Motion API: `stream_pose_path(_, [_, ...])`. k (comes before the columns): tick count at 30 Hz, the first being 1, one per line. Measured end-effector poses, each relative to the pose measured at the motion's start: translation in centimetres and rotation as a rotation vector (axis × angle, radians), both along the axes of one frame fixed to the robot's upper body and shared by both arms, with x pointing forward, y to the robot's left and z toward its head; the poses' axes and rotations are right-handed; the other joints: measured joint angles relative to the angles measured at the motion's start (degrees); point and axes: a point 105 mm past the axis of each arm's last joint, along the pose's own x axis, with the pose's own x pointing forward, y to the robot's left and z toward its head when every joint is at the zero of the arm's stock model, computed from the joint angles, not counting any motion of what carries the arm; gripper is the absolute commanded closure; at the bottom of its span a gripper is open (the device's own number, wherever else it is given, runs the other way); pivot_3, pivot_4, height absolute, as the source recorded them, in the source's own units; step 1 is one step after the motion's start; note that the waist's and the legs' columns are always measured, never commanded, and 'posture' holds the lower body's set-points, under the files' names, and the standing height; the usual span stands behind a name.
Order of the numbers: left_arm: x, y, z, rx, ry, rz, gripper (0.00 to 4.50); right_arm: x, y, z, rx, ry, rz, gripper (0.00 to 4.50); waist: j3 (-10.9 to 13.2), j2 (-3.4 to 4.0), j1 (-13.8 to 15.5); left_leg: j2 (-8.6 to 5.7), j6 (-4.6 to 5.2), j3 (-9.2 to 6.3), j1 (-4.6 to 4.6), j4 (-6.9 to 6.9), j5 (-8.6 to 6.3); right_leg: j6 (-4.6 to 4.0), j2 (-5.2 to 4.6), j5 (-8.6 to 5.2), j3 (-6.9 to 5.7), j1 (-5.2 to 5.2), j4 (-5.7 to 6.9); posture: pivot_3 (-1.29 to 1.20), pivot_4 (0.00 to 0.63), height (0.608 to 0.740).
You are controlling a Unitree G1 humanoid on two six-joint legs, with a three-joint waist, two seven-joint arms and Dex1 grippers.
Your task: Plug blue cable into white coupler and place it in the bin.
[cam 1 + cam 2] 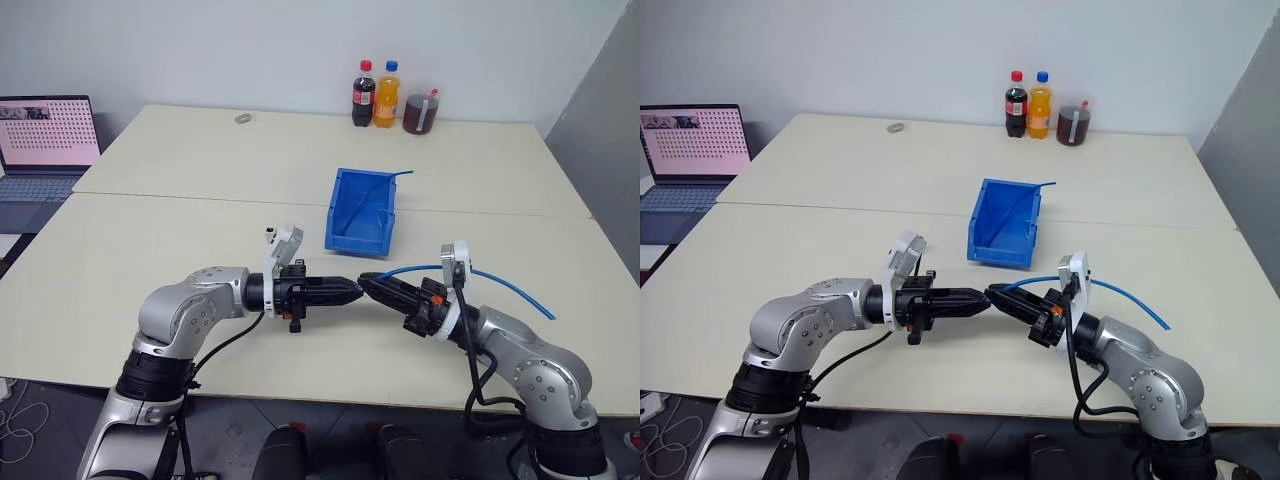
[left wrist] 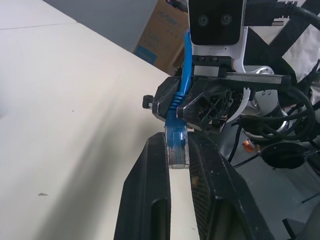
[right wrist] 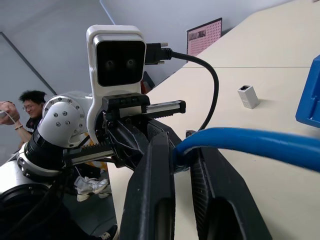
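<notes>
Over the counter [image 1: 150, 240], the left hand [image 1: 352, 291] pinches the blue cable's [image 1: 510, 290] clear plug [image 2: 176, 147], and the right hand [image 1: 368, 282] is clamped just behind it. The white coupler [image 3: 248, 96] lies loose on the counter, so one hand should let go and fetch it. The bin [image 1: 360, 245] sits beyond.

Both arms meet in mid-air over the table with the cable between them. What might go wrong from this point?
1. The left gripper and right gripper both clamp the blue cable close to its clear plug. Any pull apart may strain it or make it slip.
2. The white coupler lies loose on the table, unheld. Pushing the plug in could just slide it.
3. The cable's free length trails past the right arm and might snag.
</notes>
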Motion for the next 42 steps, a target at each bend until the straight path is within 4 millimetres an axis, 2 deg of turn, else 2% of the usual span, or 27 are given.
stream_pose_path(3, [0.0,0.0,-0.2,-0.013,-0.018,0.003,4.27,0.0,0.0,0.0,-0.002,0.002,0.003,4.37,0.0,0.00,0.0,0.00,0.00,0.00,0.00,0.00,0.00,0.00,0.00,0.00,0.00,0.00,0.00,0.00,0.150,0.740])
stream_pose_path(4, [0.1,0.0,-0.3,-0.013,-0.022,0.005,3.56,0.0,-0.1,0.0,-0.004,0.002,0.003,4.37,0.0,0.00,0.0,0.00,0.00,0.00,0.00,0.00,0.00,0.00,0.00,0.00,0.00,0.00,0.00,0.00,0.150,0.740])
stream_pose_path(14, [0.2,1.2,-1.6,0.038,0.007,0.048,1.45,-0.5,0.6,-0.5,-0.029,0.021,0.043,4.39,0.0,0.01,0.0,0.01,0.00,0.00,-0.01,0.00,0.00,0.00,0.00,0.00,0.00,-0.02,0.00,0.00,0.150,0.740])
stream_pose_path(17, [0.0,2.6,-2.6,0.117,-0.029,0.082,0.91,-0.5,0.6,-0.6,-0.036,0.018,0.050,4.39,0.0,0.03,-0.1,0.02,0.00,0.01,-0.01,-0.03,0.00,-0.02,0.00,-0.01,0.02,-0.05,0.00,0.00,0.150,0.740])
stream_pose_path(19, [-0.1,3.7,-3.5,0.183,-0.074,0.123,0.38,-0.2,0.3,-0.8,-0.037,0.020,0.039,4.39,0.0,0.03,-0.2,0.02,0.00,0.01,0.00,-0.04,0.00,-0.04,0.00,-0.01,0.02,-0.05,0.00,0.00,0.150,0.740])
stream_pose_path(21, [0.8,4.7,-4.3,0.230,-0.132,0.236,0.03,0.1,-0.1,-1.0,-0.056,0.014,0.020,4.39,0.0,0.05,0.0,0.01,0.00,0.01,-0.01,-0.03,0.00,-0.04,-0.06,-0.01,0.01,-0.05,0.00,0.00,0.150,0.740])
stream_pose_path(26, [4.8,7.7,-4.7,0.307,-0.289,0.671,0.00,0.9,-0.9,-1.3,-0.089,-0.007,-0.030,4.39,0.1,-0.01,0.3,-0.03,0.00,0.01,-0.03,0.00,0.00,0.01,-0.10,0.01,0.00,-0.01,-0.02,0.00,0.150,0.740])
stream_pose_path(31, [7.3,10.0,-6.0,0.406,-0.293,0.958,0.00,1.6,-1.0,-1.3,-0.091,-0.014,-0.048,4.39,0.1,-0.02,0.2,-0.01,0.00,0.00,-0.03,0.00,0.00,-0.15,-0.04,0.13,0.00,-0.02,0.00,0.00,0.150,0.740])
stream_pose_path(36, [9.1,11.6,-6.5,0.488,-0.285,1.077,0.00,2.1,-1.0,-1.0,-0.100,-0.037,-0.060,4.39,0.1,-0.02,0.2,-0.02,0.00,0.02,-0.03,-0.01,0.00,-0.17,-0.03,0.15,0.01,-0.02,0.00,0.00,0.150,0.740])
stream_pose_path(42, [11.1,11.0,-6.6,0.481,-0.238,1.083,0.00,2.3,-0.9,-1.0,-0.099,-0.039,-0.060,4.39,0.1,-0.02,0.2,-0.05,0.00,0.02,-0.05,-0.01,0.00,-0.17,-0.04,0.16,-0.02,-0.02,-0.01,0.00,0.150,0.740])
